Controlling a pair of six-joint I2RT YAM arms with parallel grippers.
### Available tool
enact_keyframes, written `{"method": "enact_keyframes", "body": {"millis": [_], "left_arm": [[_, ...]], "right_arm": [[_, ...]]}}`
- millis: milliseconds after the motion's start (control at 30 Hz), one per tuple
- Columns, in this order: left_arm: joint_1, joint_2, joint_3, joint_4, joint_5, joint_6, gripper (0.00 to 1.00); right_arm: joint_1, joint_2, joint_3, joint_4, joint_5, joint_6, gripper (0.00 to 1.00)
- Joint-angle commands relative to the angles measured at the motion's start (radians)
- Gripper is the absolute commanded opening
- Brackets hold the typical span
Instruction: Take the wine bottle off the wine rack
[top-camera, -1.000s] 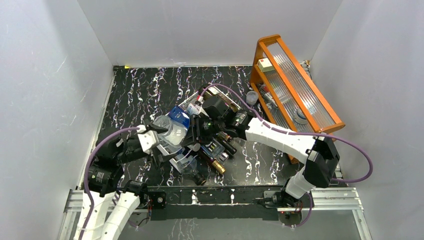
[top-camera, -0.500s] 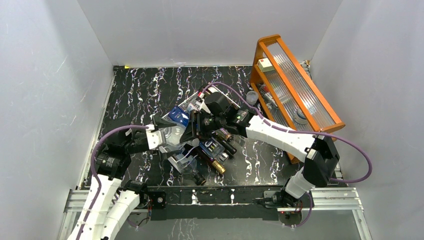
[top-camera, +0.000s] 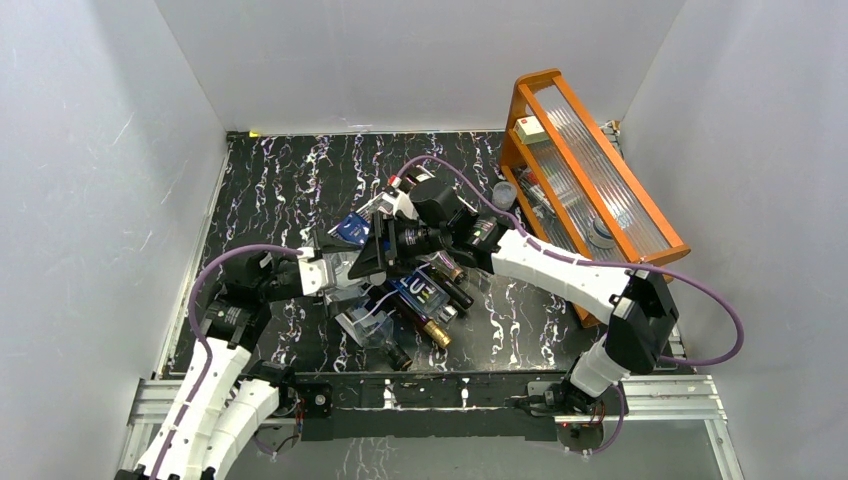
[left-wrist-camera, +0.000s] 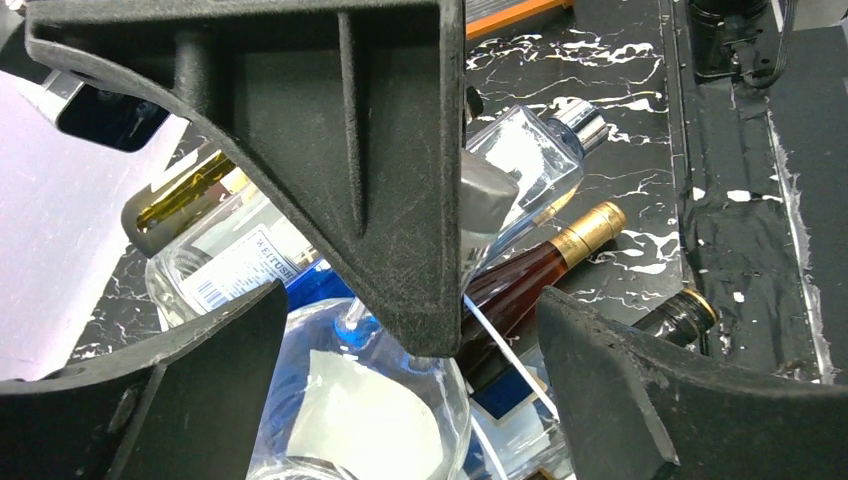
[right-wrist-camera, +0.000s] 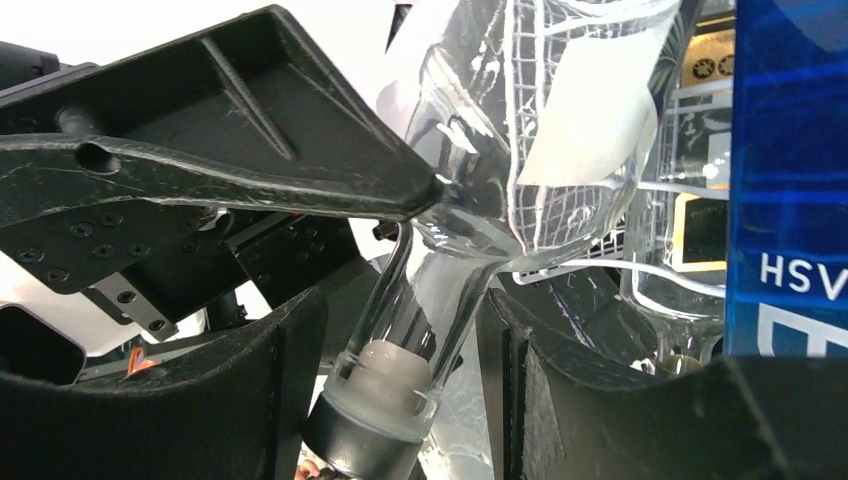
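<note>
A clear wine bottle lies among other bottles on the white wire wine rack in the middle of the table. My left gripper is open, with its jaws on either side of the bottle's wide body. The right gripper comes in from the opposite side. In the right wrist view the bottle's stoppered neck stands between the right gripper's fingers with a gap on each side. One right finger hangs over the bottle just in front of the left gripper. White rack wires run under the bottle.
An amber bottle with a gold cap and a blue-labelled bottle lie on the rack beside the clear one. An orange wooden frame with ribbed panels stands at the back right, with a small clear cup beside it. White walls enclose the table.
The left gripper has moved right, over the clear bottle's body. The right gripper's jaws have come apart around the neck, and it has shifted slightly toward the back.
</note>
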Motion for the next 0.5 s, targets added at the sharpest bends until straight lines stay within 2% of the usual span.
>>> {"method": "enact_keyframes", "body": {"millis": [0,100,267,467], "left_arm": [[-0.013,0.019,-0.019,0.074,0.037,-0.008,0.91],[-0.014,0.018,-0.026,0.093,0.032,-0.017,0.87],[-0.014,0.014,-0.052,0.145,0.023,-0.054,0.72],[-0.014,-0.012,-0.086,0.223,-0.013,-0.118,0.60]], "right_arm": [[-0.005,-0.002,0.079,0.175,-0.069,-0.025,0.66],[-0.006,0.002,0.082,0.186,-0.070,-0.039,0.68],[-0.006,0.020,0.087,0.221,-0.090,-0.039,0.71],[-0.005,0.017,0.087,0.257,-0.083,-0.038,0.76]]}}
